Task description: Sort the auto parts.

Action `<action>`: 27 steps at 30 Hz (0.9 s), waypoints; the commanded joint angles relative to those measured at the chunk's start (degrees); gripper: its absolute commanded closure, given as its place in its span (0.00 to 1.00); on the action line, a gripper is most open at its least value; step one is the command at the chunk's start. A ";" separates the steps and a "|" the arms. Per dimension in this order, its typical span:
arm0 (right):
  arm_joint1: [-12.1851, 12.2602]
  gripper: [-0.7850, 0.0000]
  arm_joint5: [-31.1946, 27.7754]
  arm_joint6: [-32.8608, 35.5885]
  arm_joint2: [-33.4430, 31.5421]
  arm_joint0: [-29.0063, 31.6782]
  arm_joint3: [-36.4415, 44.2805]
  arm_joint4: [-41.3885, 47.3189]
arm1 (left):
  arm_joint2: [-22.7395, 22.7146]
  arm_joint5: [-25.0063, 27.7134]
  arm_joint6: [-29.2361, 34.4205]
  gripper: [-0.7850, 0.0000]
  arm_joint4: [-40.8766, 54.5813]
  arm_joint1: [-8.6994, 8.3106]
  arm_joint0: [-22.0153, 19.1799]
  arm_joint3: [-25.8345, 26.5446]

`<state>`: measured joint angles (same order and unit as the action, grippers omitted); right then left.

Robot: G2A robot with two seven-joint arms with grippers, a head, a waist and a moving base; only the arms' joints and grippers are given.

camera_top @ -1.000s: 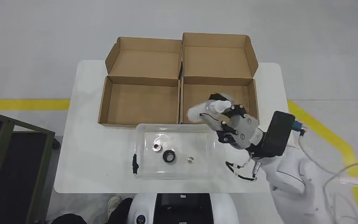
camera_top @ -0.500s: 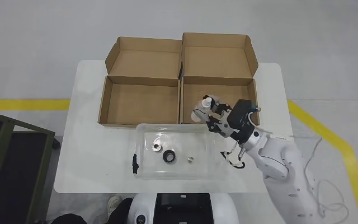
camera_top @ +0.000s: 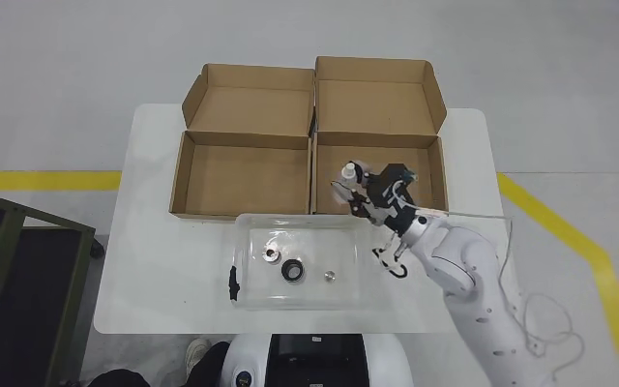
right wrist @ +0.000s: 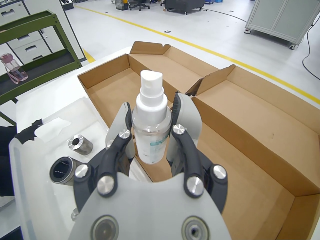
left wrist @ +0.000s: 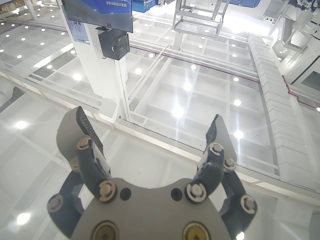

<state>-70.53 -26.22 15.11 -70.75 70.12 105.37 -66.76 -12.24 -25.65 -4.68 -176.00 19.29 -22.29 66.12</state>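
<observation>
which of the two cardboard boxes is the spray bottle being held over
The cardboard box on the robot's right. The right gripper holds the spray bottle above its near corner, next to the other box, which lies clear of the arm.

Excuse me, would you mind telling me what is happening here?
The right gripper is shut on a clear plastic spray bottle with a white pump top, over the near edge of the right-hand cardboard box. Three metal parts lie in the clear plastic tray: a silver cylinder, a dark ring and a small silver piece. The left gripper is open, facing the ceiling.
</observation>
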 commanded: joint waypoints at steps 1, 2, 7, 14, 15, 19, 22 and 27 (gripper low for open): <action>-0.15 1.00 0.76 -0.46 0.82 -1.05 -1.41 -0.62 | 0.00 0.00 0.00 0.00 0.00 0.00 0.00 0.00; -0.22 1.00 1.09 -0.64 1.19 -1.51 -2.12 -0.87 | 0.00 0.00 0.00 0.00 0.00 0.00 0.00 0.00; -0.68 1.00 2.67 -0.10 3.26 -4.39 -6.47 -1.31 | 0.00 0.00 0.00 0.00 0.00 0.00 0.00 0.00; -1.54 1.00 4.94 0.73 6.00 -8.83 -12.84 -0.23 | 0.00 0.00 0.00 0.00 0.00 0.00 0.00 0.00; -1.65 1.00 5.14 0.87 6.33 -9.41 -13.71 -0.14 | 0.00 0.00 0.00 0.00 0.00 0.00 0.00 0.00; -2.03 1.00 6.24 1.46 7.22 -11.49 -16.58 -0.13 | 0.00 0.00 0.00 0.00 0.00 0.00 0.00 0.00; -2.31 1.00 6.79 1.82 7.81 -12.93 -18.78 0.12 | 0.00 0.00 0.00 0.00 0.00 0.00 0.00 0.00; -2.82 0.89 8.57 2.02 8.97 -14.75 -21.94 -0.08 | 0.00 0.00 0.00 0.00 0.00 0.00 0.00 0.00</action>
<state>-73.24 -18.01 17.18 -62.02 55.65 84.06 -66.87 -12.24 -25.65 -4.68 -176.00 19.29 -22.29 66.12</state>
